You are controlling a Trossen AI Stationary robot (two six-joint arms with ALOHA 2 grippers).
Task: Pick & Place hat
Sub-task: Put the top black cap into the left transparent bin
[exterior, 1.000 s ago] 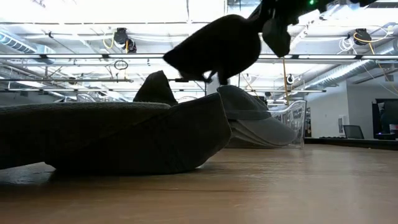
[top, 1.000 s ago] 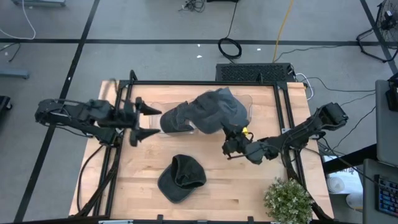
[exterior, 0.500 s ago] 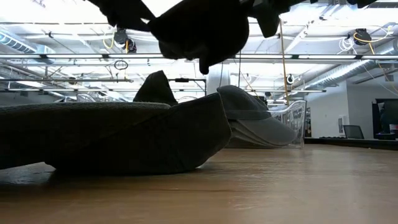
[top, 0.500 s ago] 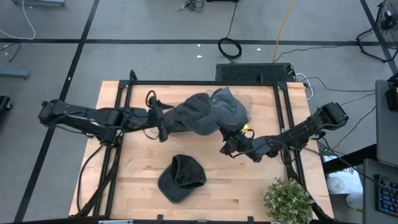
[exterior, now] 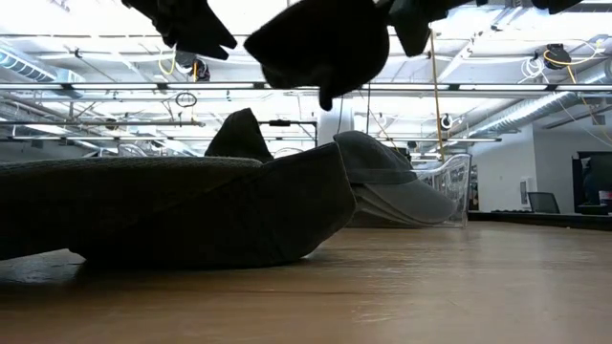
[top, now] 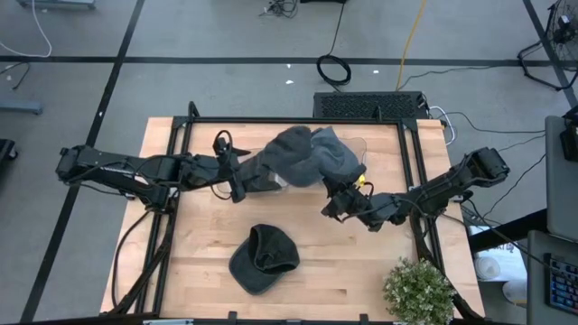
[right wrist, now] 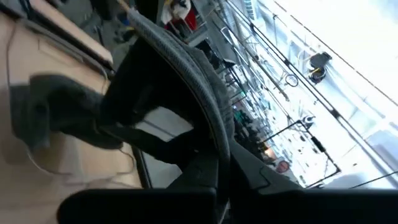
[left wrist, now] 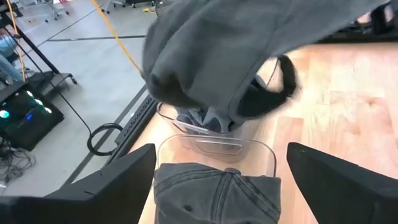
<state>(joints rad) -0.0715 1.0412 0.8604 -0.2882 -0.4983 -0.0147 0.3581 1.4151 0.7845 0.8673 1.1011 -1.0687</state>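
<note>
A grey hat (top: 302, 155) hangs in the air over a clear bin (top: 362, 150), held by my right gripper (top: 336, 200), which is shut on it. In the low view it is a dark shape (exterior: 320, 43) near the top. My left gripper (top: 230, 169) is open at the hat's left end, its fingers standing either side without touching. The left wrist view shows the hat (left wrist: 211, 50) ahead of those fingers (left wrist: 93, 186). A second grey hat (top: 262, 259) rests crown down on the table nearer the front edge. My right gripper pinches the hat at its right-hand edge (top: 332, 184), coming in roughly level from the table's right. In the right wrist view a curved rim of the hat (right wrist: 186, 74) runs back toward the fingers, which hide the contact itself. The hat is lifted clear and droops toward the left.
The clear bin (left wrist: 214, 146) holds more grey and denim caps (left wrist: 214, 190). A potted plant (top: 417, 291) stands at the table's near right corner. Black frame rails (top: 172, 181) run along the left and right sides. Bare wood lies around the second hat (exterior: 172, 215).
My left gripper has moved toward the table's right, up to the hat's left end, staying open. The held hat has risen a little and shifted toward the far edge. My right gripper has barely moved.
</note>
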